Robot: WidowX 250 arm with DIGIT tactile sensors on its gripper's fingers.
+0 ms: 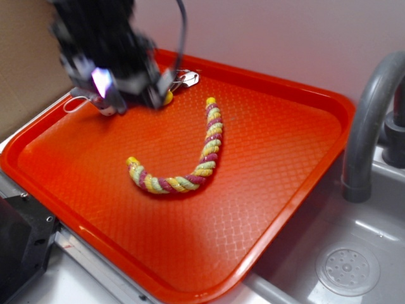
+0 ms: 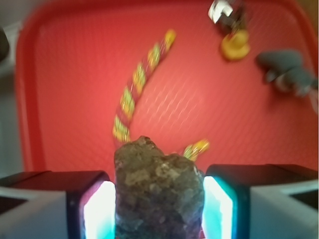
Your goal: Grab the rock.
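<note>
Grey-brown, rough stone lump, the rock (image 2: 158, 191), sits clamped between both glowing pads of the black pincer (image 2: 158, 211), above the red plastic tray (image 2: 65, 74); the twisted rope toy (image 2: 130, 99) lies at 12 o'clock.

arm (image 1: 101, 44): black, blurred | cable (image 1: 183, 31): black | tool (image 2: 158, 209): black, glowing pads
</note>
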